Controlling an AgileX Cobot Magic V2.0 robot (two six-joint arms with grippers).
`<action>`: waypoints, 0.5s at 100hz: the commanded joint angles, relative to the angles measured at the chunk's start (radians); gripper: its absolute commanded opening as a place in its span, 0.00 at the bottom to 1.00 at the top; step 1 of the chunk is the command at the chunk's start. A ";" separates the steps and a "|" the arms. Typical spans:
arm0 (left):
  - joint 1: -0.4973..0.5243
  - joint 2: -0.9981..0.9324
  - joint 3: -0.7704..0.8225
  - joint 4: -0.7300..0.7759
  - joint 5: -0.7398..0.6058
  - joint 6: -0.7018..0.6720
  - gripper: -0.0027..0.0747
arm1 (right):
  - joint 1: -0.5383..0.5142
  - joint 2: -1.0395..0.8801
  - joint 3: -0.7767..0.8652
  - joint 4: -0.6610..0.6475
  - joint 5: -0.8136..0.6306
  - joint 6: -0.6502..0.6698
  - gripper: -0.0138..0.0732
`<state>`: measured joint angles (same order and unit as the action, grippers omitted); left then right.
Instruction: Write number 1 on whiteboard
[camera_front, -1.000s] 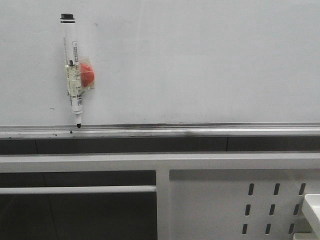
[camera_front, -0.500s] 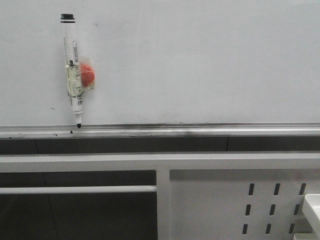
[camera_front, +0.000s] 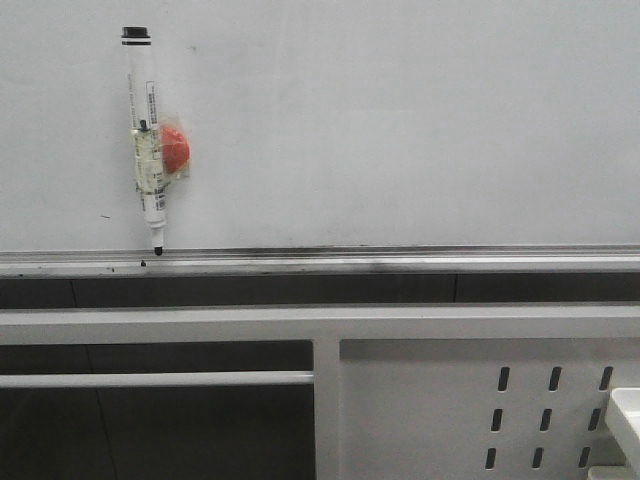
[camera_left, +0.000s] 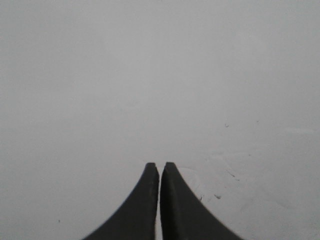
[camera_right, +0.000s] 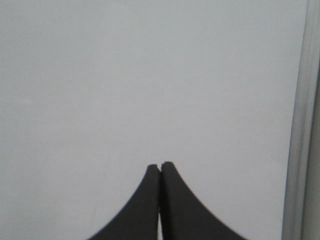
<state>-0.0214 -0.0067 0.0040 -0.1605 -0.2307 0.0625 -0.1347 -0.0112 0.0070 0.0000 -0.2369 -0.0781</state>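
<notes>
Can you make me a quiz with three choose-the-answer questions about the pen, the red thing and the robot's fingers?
1. Where is the white marker pen with the black cap?
A. stuck on the pale grey-white whiteboard, left side
B. lying on the silver metal rail
C. in the fingers

2. What colour is the round blob behind the pen?
A. blue
B. red
C. green

3. How are the left gripper fingers?
A. wide open
B. holding the pen
C. shut, empty

Answers: 1 A, it hangs upright on the board, tip just above the rail. 2 B, it shows red. 3 C, the fingers touch with nothing between.
</notes>
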 joint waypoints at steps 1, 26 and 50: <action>0.003 -0.018 -0.021 -0.042 0.035 -0.047 0.01 | -0.004 -0.019 -0.004 0.039 -0.161 0.090 0.09; 0.001 0.113 -0.302 -0.111 0.461 -0.045 0.01 | -0.004 0.111 -0.330 0.069 0.514 0.174 0.09; 0.000 0.170 -0.319 -0.110 0.324 -0.045 0.02 | -0.004 0.153 -0.366 0.161 0.496 0.176 0.09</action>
<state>-0.0214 0.1240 -0.2829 -0.2585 0.1634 0.0296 -0.1347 0.1174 -0.3202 0.1140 0.3028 0.0912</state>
